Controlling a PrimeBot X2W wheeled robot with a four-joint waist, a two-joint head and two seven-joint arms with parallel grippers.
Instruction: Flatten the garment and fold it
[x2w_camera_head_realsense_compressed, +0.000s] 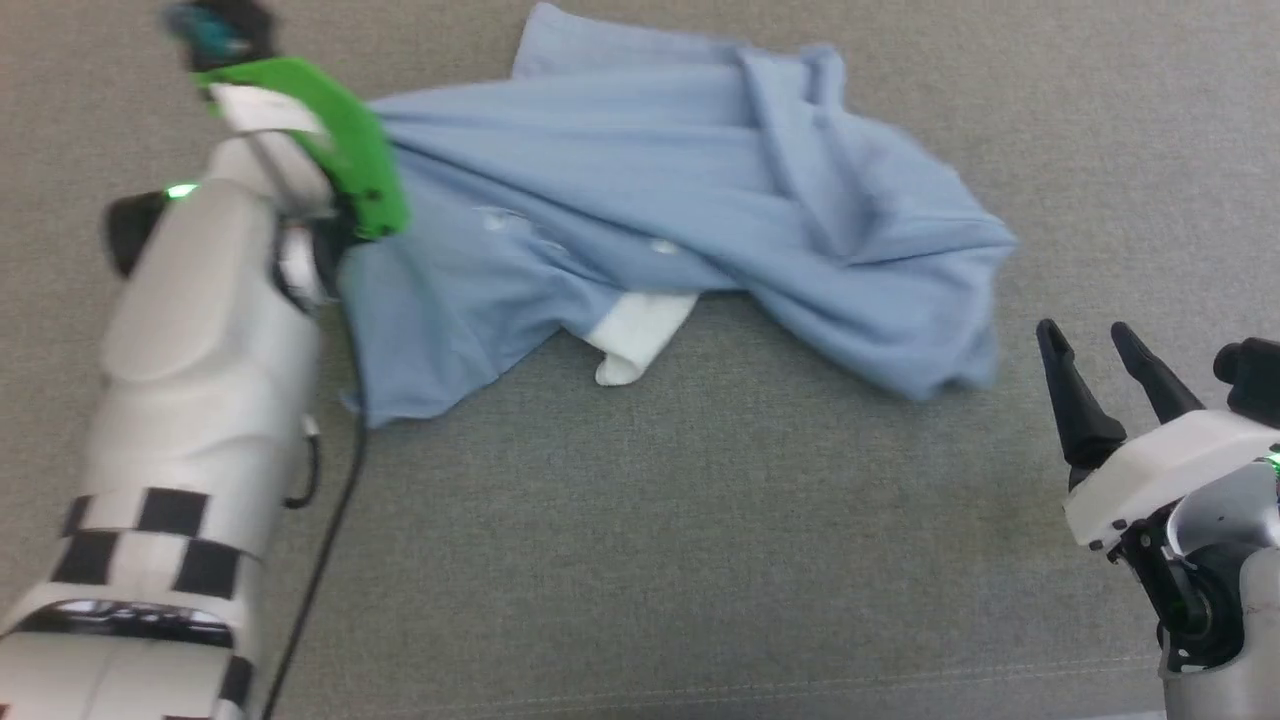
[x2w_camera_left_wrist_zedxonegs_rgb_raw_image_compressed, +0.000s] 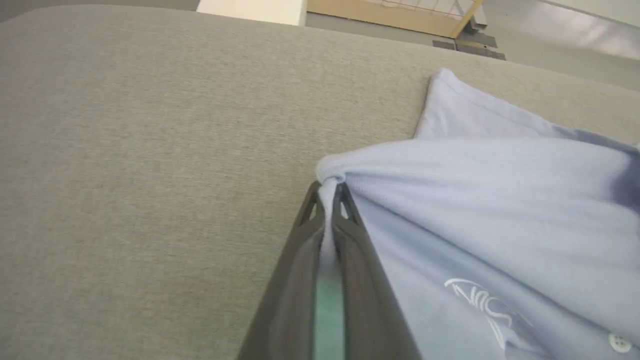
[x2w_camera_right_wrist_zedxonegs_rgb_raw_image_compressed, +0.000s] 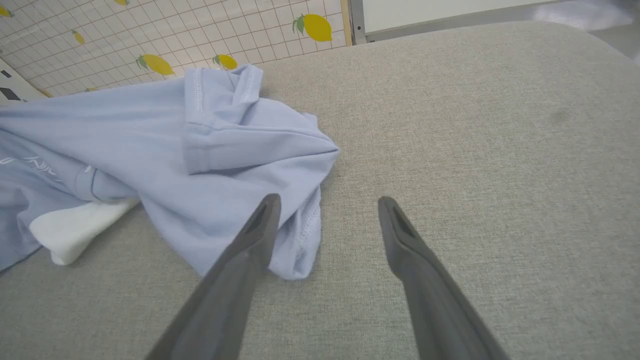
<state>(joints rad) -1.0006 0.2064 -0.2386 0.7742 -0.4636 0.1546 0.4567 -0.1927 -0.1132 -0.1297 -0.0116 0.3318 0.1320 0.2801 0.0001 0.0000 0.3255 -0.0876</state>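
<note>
I see a light blue polo shirt (x2w_camera_head_realsense_compressed: 640, 200) lying crumpled on a grey upholstered surface (x2w_camera_head_realsense_compressed: 700, 560). Its white collar (x2w_camera_head_realsense_compressed: 640, 335) pokes out of the edge nearest the robot, and I use it as my marker.

Left of the collar and farther from the robot, the left gripper (x2w_camera_left_wrist_zedxonegs_rgb_raw_image_compressed: 330, 192) has its two dark fingers pressed together on a pinch of the shirt's edge. The cloth bunches at the tips and pulls into ridges. The white cursive logo (x2w_camera_left_wrist_zedxonegs_rgb_raw_image_compressed: 487, 310) and a white button (x2w_camera_left_wrist_zedxonegs_rgb_raw_image_compressed: 620, 341) lie on the collar side of that pinch.

The shirt's long axis runs across the robot's front. It goes from this pinch, past the collar, to a heaped end with a stitched hem (x2w_camera_right_wrist_zedxonegs_rgb_raw_image_compressed: 300, 245) on the collar's right.

The right gripper (x2w_camera_head_realsense_compressed: 1083, 330) waits to the right of the collar, near that heaped end. Its fingers stand wide apart and hold nothing. In the right wrist view one finger overlaps the hem, but it does not touch.

In my judgement the right arm is the nearer one for taking that far end. The shirt could then be drawn flat along its length.
</note>
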